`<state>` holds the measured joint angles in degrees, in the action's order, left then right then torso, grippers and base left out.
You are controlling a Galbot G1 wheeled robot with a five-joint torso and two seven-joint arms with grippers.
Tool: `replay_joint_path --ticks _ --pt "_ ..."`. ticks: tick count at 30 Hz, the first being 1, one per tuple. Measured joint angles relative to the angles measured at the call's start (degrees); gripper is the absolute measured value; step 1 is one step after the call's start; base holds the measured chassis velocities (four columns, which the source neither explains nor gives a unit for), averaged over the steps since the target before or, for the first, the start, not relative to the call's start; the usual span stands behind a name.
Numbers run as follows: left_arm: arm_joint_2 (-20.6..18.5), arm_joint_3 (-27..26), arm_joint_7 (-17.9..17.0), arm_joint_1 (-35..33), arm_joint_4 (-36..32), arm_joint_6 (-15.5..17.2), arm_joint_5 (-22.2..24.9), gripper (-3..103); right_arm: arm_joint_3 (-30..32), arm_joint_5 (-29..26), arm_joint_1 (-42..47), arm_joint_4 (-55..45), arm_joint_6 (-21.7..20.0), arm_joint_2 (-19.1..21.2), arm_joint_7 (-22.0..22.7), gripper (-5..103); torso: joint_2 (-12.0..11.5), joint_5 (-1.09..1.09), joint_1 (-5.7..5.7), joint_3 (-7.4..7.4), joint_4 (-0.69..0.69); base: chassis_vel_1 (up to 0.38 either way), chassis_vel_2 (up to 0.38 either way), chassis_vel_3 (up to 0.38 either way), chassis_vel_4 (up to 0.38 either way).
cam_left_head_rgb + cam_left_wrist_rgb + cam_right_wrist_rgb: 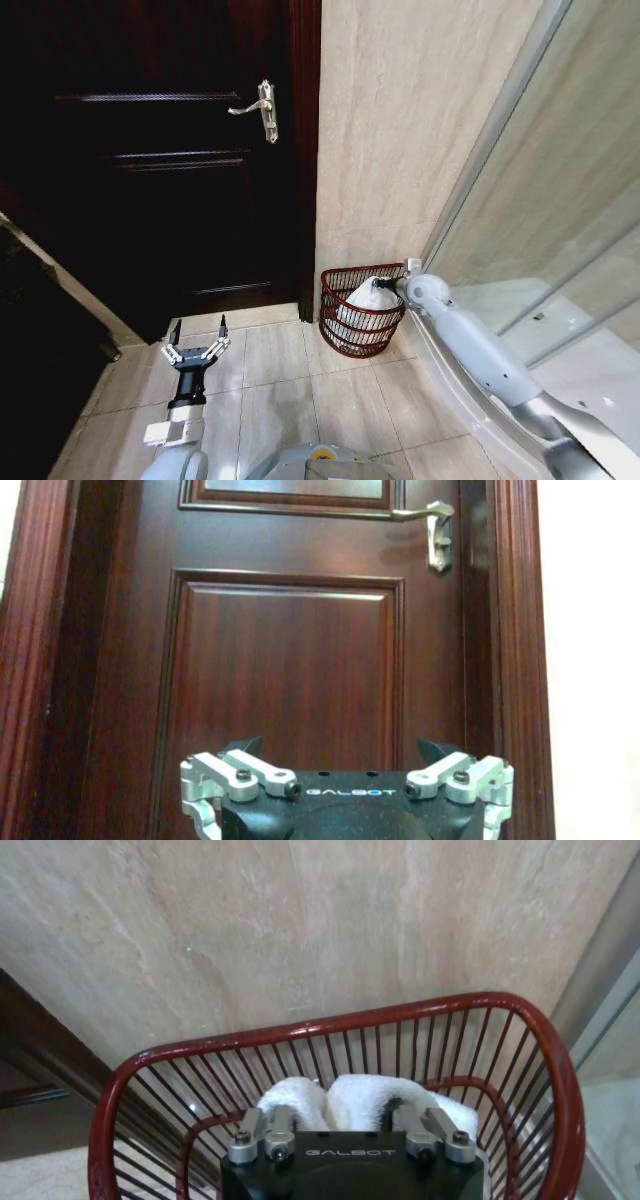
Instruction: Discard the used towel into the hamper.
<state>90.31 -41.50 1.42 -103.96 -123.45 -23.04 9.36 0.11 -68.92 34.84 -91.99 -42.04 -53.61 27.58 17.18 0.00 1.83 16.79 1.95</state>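
While the right arm reaches forward, its right gripper (383, 285) sits inside the hamper (340, 330), fingers opening to release the white towel (350, 1099). Left gripper (196, 348) hangs low facing the door (290, 652), fingers spread wide.

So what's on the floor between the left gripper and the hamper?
Nothing: in the head view, bare beige floor tiles span the stretch from the left gripper to the hamper, which holds the white towel.

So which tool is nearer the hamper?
Right. The right tool is inside the hamper, on the towel; the left tool hangs open by the door.
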Motion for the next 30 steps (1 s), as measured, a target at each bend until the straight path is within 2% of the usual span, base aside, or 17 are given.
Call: replay_joint_path --ticks 3,5,6,9,11,12,17,19,20,21,22,23,25,26,28,29,30 --pt "-0.06 -0.12 0.12 -0.17 -0.29 0.5 -0.23 100 0.76 0.34 1.08 -1.01 0.02 -0.03 -0.24 60 0.0 0.01 0.0 0.0 0.01 0.0 0.0 0.0 0.0" --pt "-0.25 -0.63 0.16 -0.41 -0.39 0.59 -0.39 100 1.58 -0.06 2.06 -2.27 0.04 -0.11 0.08 71 0.0 -0.01 0.0 0.0 0.01 0.0 0.0 0.0 0.0" --pt "-0.25 -0.63 0.16 -0.41 -0.39 0.59 -0.39 100 1.58 -0.06 2.06 -2.27 0.04 -0.11 0.08 71 0.0 -0.01 0.0 0.0 0.01 0.0 0.0 0.0 0.0" --pt "-0.84 -1.47 0.23 -0.85 -0.62 0.69 -0.29 100 3.17 0.41 3.23 -4.29 0.06 0.35 -0.03 87 0.0 0.01 0.0 0.0 0.02 0.0 0.0 0.0 0.0" --pt "-0.98 -1.67 0.24 -0.85 -0.63 0.76 -0.19 100 3.74 1.1 3.68 -5.3 0.1 0.63 -0.08 87 0.0 -0.02 0.0 0.0 0.02 0.0 0.0 0.0 0.0" --pt "-1.15 -1.86 0.24 -0.78 -0.64 0.96 -0.03 100 4.72 3.13 4.73 -7.71 0.2 1.32 -0.02 96 0.0 -0.01 0.0 0.0 0.02 0.0 0.0 0.0 0.0" --pt "-1.33 -1.9 0.25 -0.65 -0.65 1.2 0.19 100 6.36 5.78 6.83 -12.67 1.84 2.75 0.43 99 0.0 -0.01 0.0 0.0 0.02 0.0 0.0 0.0 0.0" --pt "-1.43 -1.76 0.27 -0.67 -0.79 1.44 0.65 100 8.45 9.85 10.41 -18.68 4.75 3.89 1.15 100 0.0 -0.03 0.0 -0.01 0.02 0.0 0.0 0.0 0.0" --pt "-1.55 -1.64 0.41 -0.71 -0.92 1.57 1.15 100 10.73 13.65 14.44 -23.13 7.61 4.43 0.94 100 0.0 0.0 0.0 -0.01 0.02 0.0 0.0 0.0 0.0" --pt "-1.55 -1.64 0.41 -0.71 -0.92 1.57 1.15 100 10.73 13.65 14.44 -23.13 7.61 4.43 0.94 100 0.0 0.0 0.0 -0.01 0.02 0.0 0.0 0.0 0.0" --pt "-1.68 -1.62 0.87 -0.73 -1.06 1.62 1.73 100 14.53 19.69 20.23 -27.23 10.74 4.29 -1.36 100 0.0 -0.01 0.0 -0.01 0.02 0.0 0.0 0.0 0.0" --pt "-1.75 -1.61 1.11 -0.73 -1.11 1.62 2.02 100 16.2 22.49 22.68 -28.61 12.31 3.97 -2.84 100 0.0 0.0 0.0 -0.01 0.0 0.0 0.0 0.0 0.0" --pt "-2.12 -1.53 2.21 -0.73 -1.14 1.62 3.39 100 22.74 34.72 32.45 -31.58 19.63 1.25 -9.65 100 0.0 -0.01 -0.01 -0.02 0.0 0.0 0.0 0.0 0.0" --pt "-2.12 -1.53 2.21 -0.73 -1.14 1.62 3.39 100 22.74 34.72 32.45 -31.58 19.63 1.25 -9.65 100 0.0 -0.01 -0.01 -0.02 0.0 0.0 0.0 0.0 0.0" --pt "-2.26 -1.45 3.32 -0.87 -0.88 1.44 4.12 100 25.98 42.29 39.0 -32.38 25.22 -1.33 -13.43 100 0.0 0.02 -0.01 -0.01 0.0 0.0 0.0 0.0 0.0" --pt "-2.42 -1.12 4.2 -1.03 -0.22 0.87 4.48 100 28.51 47.99 44.12 -33.48 28.94 -4.25 -15.8 100 0.0 0.01 0.0 -0.01 0.0 0.0 0.0 0.0 0.0" --pt "-2.42 -1.12 4.2 -1.03 -0.22 0.87 4.48 100 28.51 47.99 44.12 -33.48 28.94 -4.25 -15.8 100 0.0 0.01 0.0 -0.01 0.0 0.0 0.0 0.0 0.0"
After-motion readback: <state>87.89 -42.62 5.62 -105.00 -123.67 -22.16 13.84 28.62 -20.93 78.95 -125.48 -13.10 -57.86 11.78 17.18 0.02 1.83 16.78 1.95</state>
